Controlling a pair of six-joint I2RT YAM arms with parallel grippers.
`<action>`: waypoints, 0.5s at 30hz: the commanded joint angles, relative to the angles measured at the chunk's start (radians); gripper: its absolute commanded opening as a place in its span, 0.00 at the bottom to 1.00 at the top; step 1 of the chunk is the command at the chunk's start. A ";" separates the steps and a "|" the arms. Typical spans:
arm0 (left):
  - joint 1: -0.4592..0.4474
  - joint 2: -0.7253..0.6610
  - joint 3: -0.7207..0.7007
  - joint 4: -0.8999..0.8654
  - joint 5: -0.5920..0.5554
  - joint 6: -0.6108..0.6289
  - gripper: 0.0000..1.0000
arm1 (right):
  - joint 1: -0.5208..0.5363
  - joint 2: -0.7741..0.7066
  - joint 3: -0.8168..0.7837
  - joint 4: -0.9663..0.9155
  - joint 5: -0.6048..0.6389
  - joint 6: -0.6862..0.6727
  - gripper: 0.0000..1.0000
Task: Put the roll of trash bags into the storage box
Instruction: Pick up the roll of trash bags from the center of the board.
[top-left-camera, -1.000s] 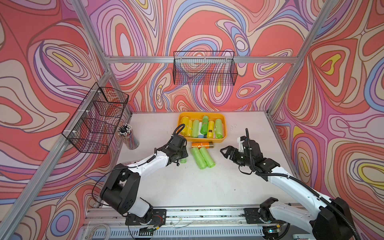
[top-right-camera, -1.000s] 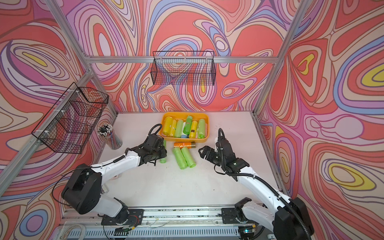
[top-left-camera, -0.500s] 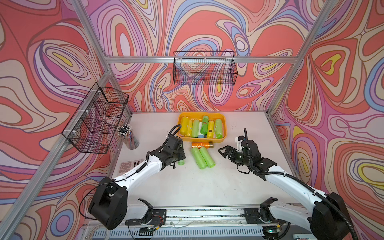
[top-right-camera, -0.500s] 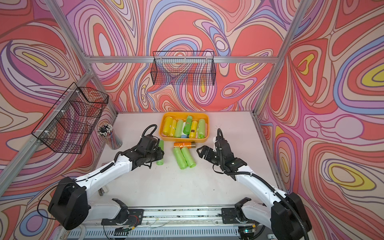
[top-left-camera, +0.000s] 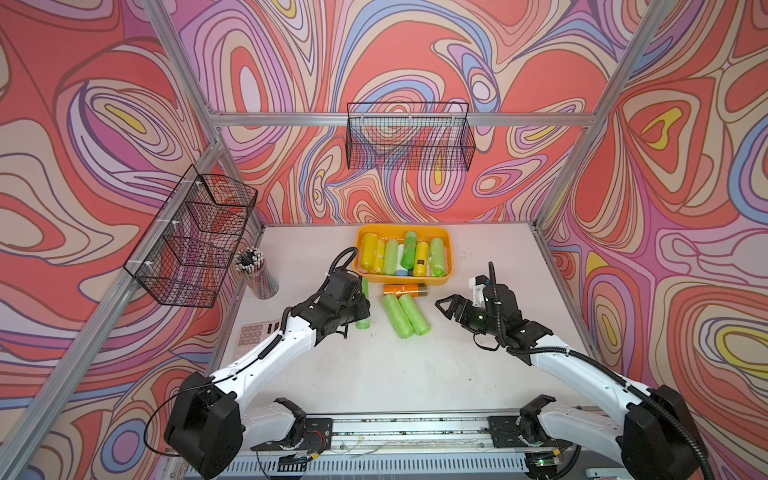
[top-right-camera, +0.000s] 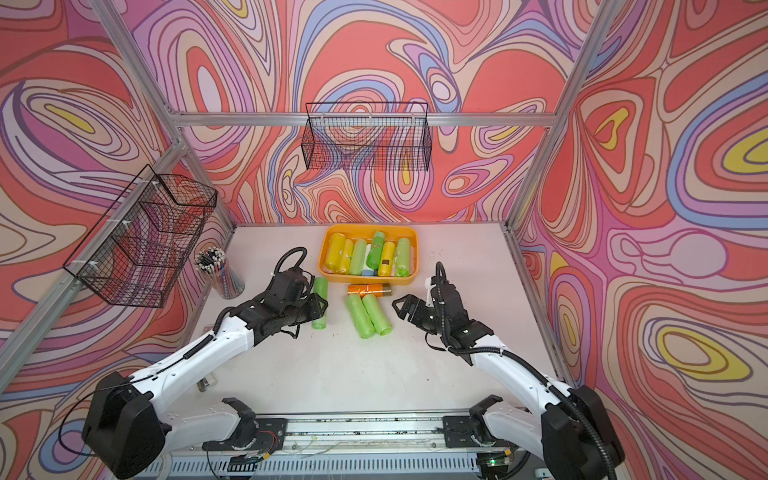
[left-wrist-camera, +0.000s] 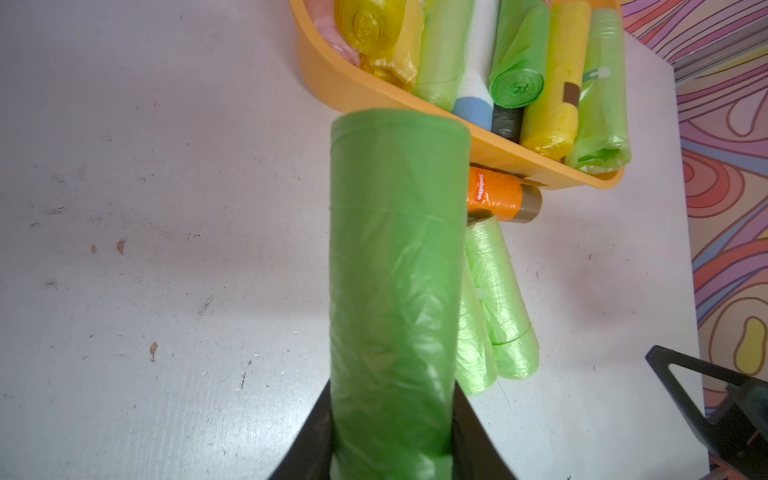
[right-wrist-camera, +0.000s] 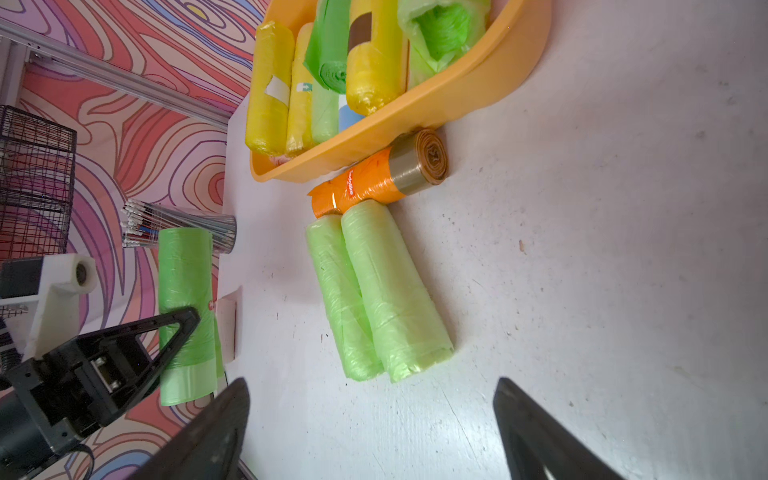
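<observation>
Currently pinching roll of trash bags (left-wrist-camera: 395, 270) near its middle in left gripper (top-right-camera: 319, 306) | holding it lengthwise off the table (top-left-camera: 374, 374), far end just short of storage box (top-left-camera: 399, 227), seemingly lined up for drop-in | holding right gripper (top-left-camera: 443, 309) spread, empty, near two loose rolls (top-left-camera: 405, 316)

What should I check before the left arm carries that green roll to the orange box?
1. Grip: left gripper shut on green roll: ok.
2. Roll high enough to clear storage box rim: cannot tell.
3. Bare floor left in the box: not ok, rolls cover it.
4. Other arm: right gripper open, clear of the path: ok.
5. Obstacle: orange roll lies low before the box: ok.
</observation>
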 joint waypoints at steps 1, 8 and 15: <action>-0.007 -0.024 0.039 -0.013 0.014 -0.011 0.33 | 0.000 -0.064 -0.040 0.031 -0.013 0.048 0.94; -0.022 -0.050 0.044 -0.034 -0.004 -0.016 0.33 | 0.000 -0.115 -0.064 0.008 -0.019 0.048 0.94; -0.025 -0.083 0.060 -0.102 -0.026 0.009 0.33 | 0.001 -0.095 -0.039 -0.028 -0.050 0.016 0.93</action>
